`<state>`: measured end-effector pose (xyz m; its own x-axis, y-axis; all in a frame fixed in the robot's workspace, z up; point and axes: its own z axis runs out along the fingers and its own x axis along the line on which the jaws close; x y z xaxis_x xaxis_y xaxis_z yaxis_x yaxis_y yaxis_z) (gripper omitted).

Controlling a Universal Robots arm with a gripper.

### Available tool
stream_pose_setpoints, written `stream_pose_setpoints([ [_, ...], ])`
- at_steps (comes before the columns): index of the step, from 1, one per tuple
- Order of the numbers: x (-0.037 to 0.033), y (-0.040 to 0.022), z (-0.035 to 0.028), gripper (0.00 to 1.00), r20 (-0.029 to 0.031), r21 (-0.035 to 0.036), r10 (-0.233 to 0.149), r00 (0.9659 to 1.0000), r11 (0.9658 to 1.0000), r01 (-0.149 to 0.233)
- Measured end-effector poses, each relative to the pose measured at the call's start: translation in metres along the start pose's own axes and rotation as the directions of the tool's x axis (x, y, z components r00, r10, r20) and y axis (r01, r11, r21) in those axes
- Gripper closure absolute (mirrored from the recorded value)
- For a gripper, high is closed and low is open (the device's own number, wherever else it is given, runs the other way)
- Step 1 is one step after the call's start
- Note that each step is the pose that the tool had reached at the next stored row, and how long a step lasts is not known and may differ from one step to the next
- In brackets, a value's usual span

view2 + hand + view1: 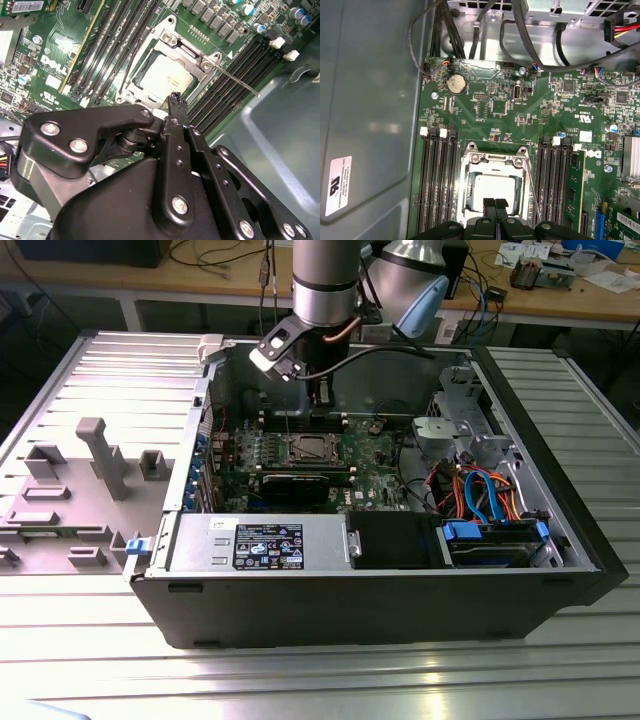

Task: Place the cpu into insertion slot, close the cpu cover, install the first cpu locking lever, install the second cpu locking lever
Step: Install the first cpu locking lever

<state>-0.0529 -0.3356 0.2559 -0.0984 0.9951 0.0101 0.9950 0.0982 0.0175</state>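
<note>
Wooden benches [560,300] strewn with cables line the back of the exterior view, and an open computer case [400,600] lies on a ribbed metal counter [560,660]. My arm [325,280] comes down into the case near its far wall, with my hand [320,400] low over the green circuit board [375,455], just beyond the insertion slot [305,448].

In the second wrist view my hand [177,102] is closed on nothing, its black tips pressed together just beside the near edge of the socket. The cpu [165,77] sits in the slot, its pale metal top showing through the window of the cpu cover [200,60]. The cover seems to lie flat over it, though I cannot be sure it is fully down. A thin locking lever [239,82] sticks out from one corner, across the black memory slots [110,45].

In the first wrist view my two fingertips [489,204] touch each other over the edge of the cpu [495,186], with memory slots on both sides of the socket.
</note>
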Motion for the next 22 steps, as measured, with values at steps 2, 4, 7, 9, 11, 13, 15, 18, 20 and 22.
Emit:
stream_pose_setpoints([
  [2,0.0000,0.0000,0.0000,0.89,-0.0003,0.0002,-0.016,0.9999,0.9999,0.016],
  [4,0.0000,0.0000,0.0000,0.89,-0.0005,0.0002,-0.027,0.9996,0.9996,0.027],
  [7,0.0000,0.0000,0.0000,0.89,-0.0011,0.0006,-0.060,0.9982,0.9982,0.060],
  [9,0.0000,0.0000,0.0000,0.89,-0.0011,0.0006,-0.060,0.9982,0.9982,0.060],
  [11,0.0000,0.0000,0.0000,0.89,-0.0011,0.0006,-0.060,0.9982,0.9982,0.060],
  [13,0.0000,0.0000,0.0000,0.89,-0.0011,0.0006,-0.060,0.9982,0.9982,0.060],
  [15,0.0000,0.0000,0.0000,0.89,-0.0011,0.0006,-0.060,0.9982,0.9982,0.060],
  [18,0.0000,0.0000,0.0000,0.89,-0.0011,0.0006,-0.061,0.9982,0.9982,0.061],
  [20,0.0000,0.0000,0.0000,0.89,-0.0011,0.0006,-0.062,0.9981,0.9981,0.062],
  [22,0.0000,0.0000,0.0000,0.89,-0.0012,0.0007,-0.068,0.9977,0.9977,0.068],
])
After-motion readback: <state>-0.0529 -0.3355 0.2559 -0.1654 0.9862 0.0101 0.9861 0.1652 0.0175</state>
